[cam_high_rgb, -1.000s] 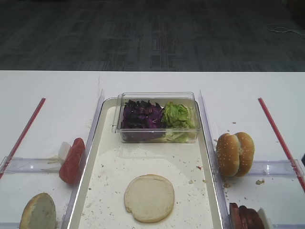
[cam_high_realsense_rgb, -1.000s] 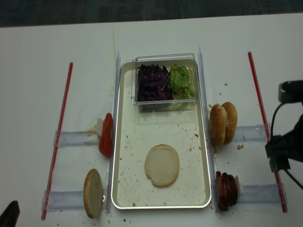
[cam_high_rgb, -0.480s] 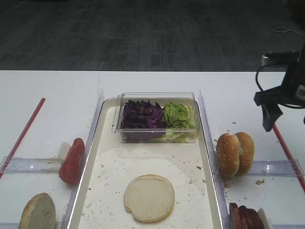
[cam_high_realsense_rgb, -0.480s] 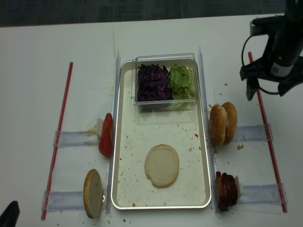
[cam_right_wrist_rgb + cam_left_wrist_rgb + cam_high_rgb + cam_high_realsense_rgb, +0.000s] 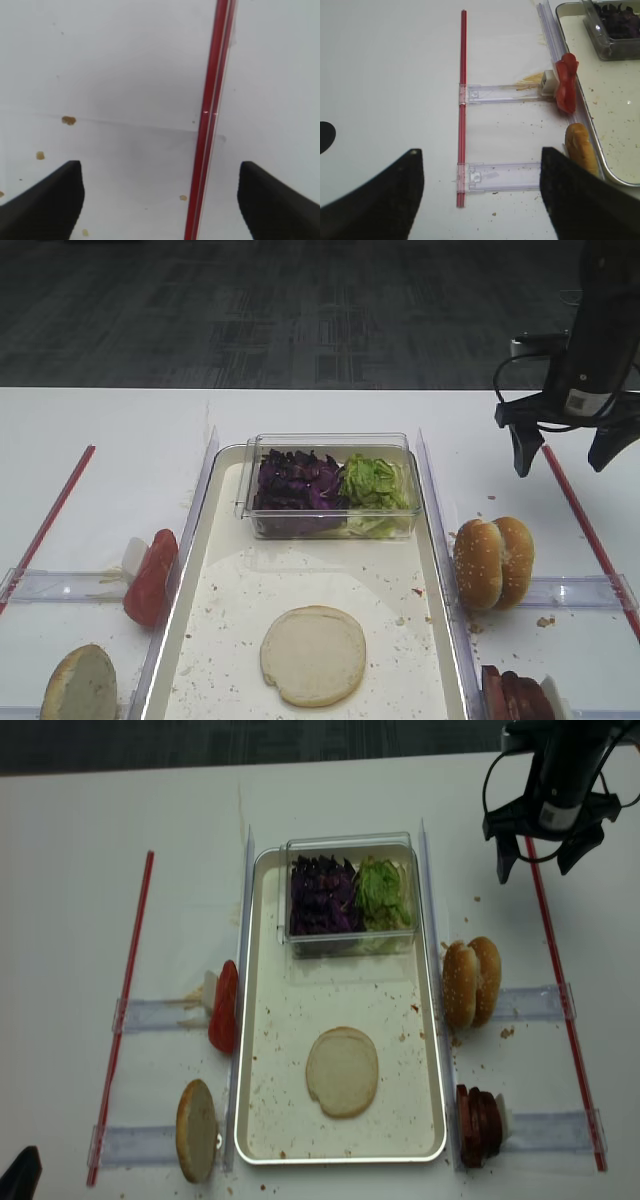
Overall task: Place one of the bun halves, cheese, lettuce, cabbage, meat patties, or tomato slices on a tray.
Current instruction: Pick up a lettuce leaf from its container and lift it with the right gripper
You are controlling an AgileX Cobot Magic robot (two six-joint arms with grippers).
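A pale bun half [image 5: 313,654] lies cut face up on the off-white tray [image 5: 225,625]. At the tray's far end, a clear box holds purple cabbage [image 5: 295,483] and green lettuce [image 5: 372,482]. Sesame bun halves [image 5: 493,562] and meat patties [image 5: 515,695] stand right of the tray. Tomato slices [image 5: 152,575] and another bun half [image 5: 80,685] stand on its left. No cheese is in view. My right gripper [image 5: 560,465] hangs open and empty over the far right table, straddling a red strip [image 5: 210,115]. My left gripper [image 5: 480,155] is open and empty above the near left table.
Red strips [image 5: 133,990] and clear plastic rails [image 5: 505,92] lie on both sides of the tray. Crumbs dot the tray and table. The white table's far edge [image 5: 320,390] runs behind the clear box [image 5: 350,845].
The right arm has come into view from the near right and travelled to the far right of the table, jaws open throughout. The food and the tray have not moved.
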